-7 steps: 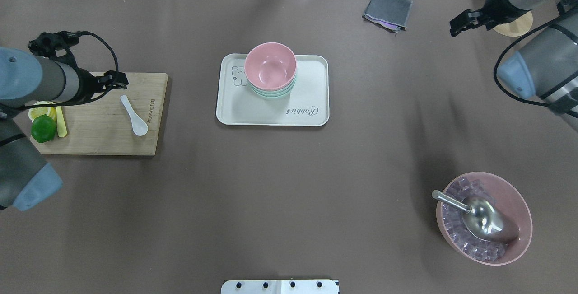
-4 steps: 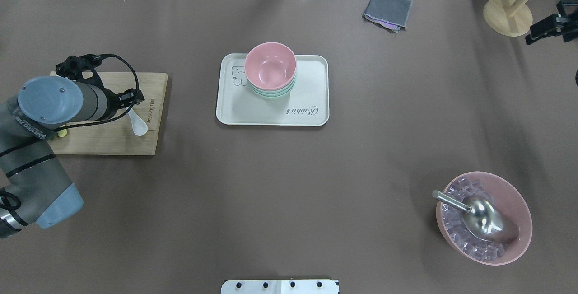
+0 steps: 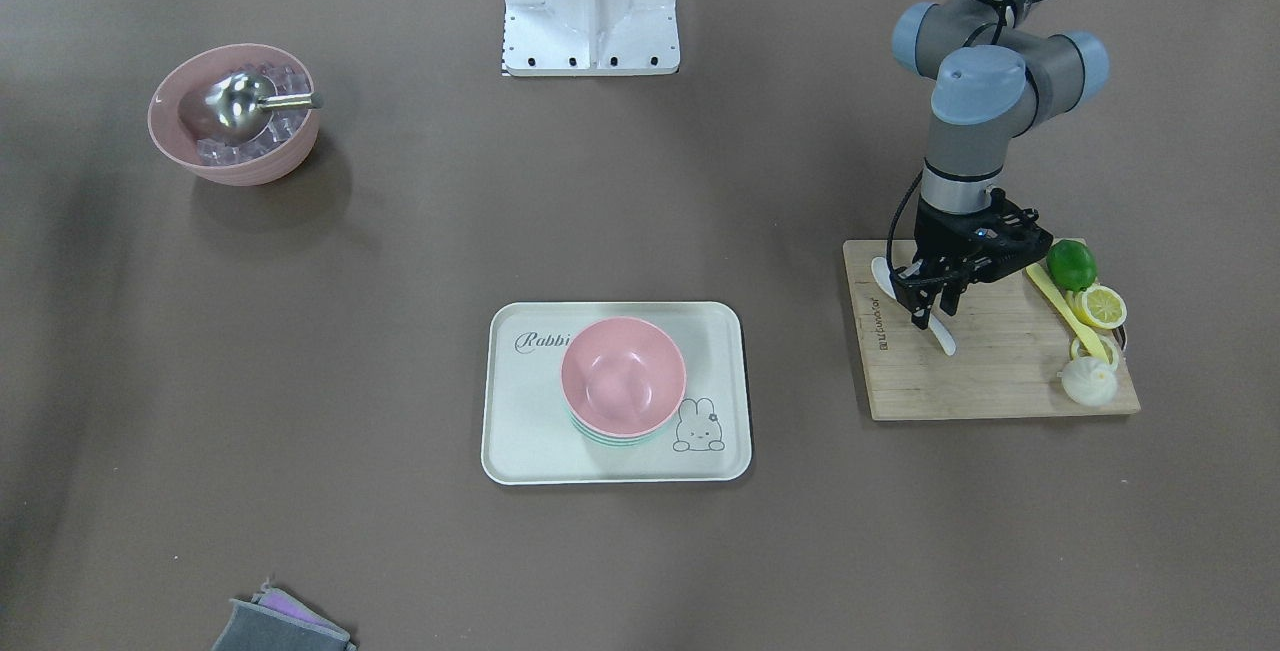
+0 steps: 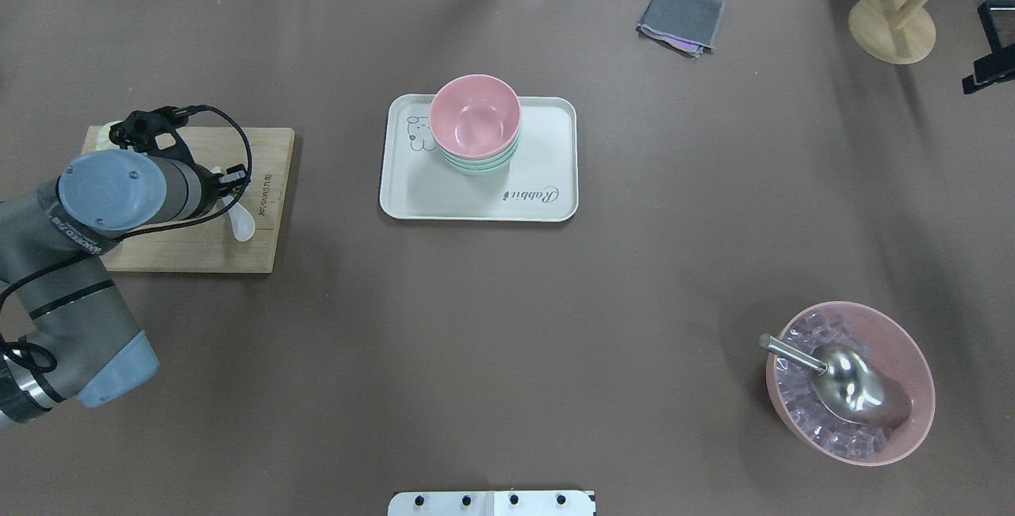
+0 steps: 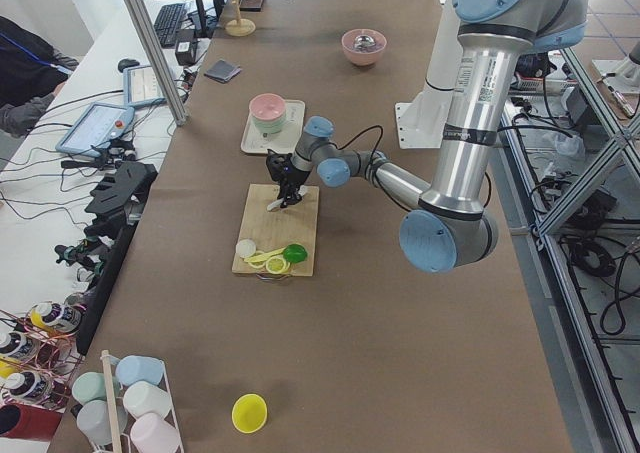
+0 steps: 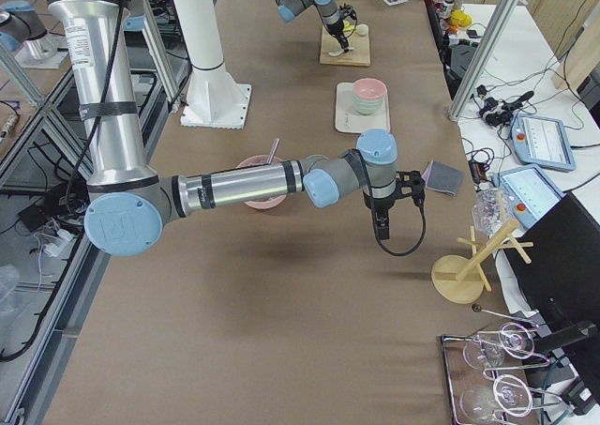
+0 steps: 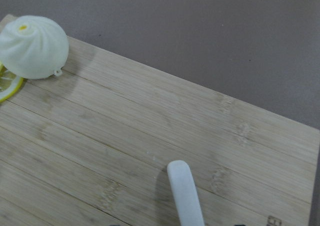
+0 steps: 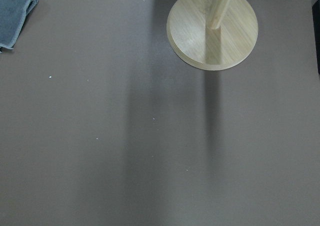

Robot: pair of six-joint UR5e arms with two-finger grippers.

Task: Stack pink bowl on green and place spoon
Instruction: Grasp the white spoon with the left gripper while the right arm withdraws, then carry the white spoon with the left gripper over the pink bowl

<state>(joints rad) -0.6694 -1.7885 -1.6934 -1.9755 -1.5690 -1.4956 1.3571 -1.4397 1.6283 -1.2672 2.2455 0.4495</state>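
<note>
Right of the front-facing view: left gripper pointing down onto the cutting board, jaws apart and astride the handle of the white spoon, not seen clamped on it. In the left wrist view, only the rounded handle end, at lower centre, lying flat on the wood. Spoon bowl toward the upper left of the board in the front-facing view, with the handle running down and to the right beneath the gripper. Just right of the gripper, on the same board: lime, yellow utensil, lemon slice and, near the lower right corner, a white bun-shaped piece, all apart from the spoon. Farther left, at lower centre of the frame and well apart from the gripper: cream tray carrying the pink bowl, nested upright on the green bowl, only a green rim showing beneath the pink. Farther off, at upper centre, the white base plate. At upper left, a large bowl, pink, filled with clear cubes, with a metal scoop resting in it. At the lower left edge, a folded grey cloth. Right gripper at mid-frame of the exterior right view, pointing down over the brown table near the wooden stand; spread of its jaws impossible to tell.
</note>
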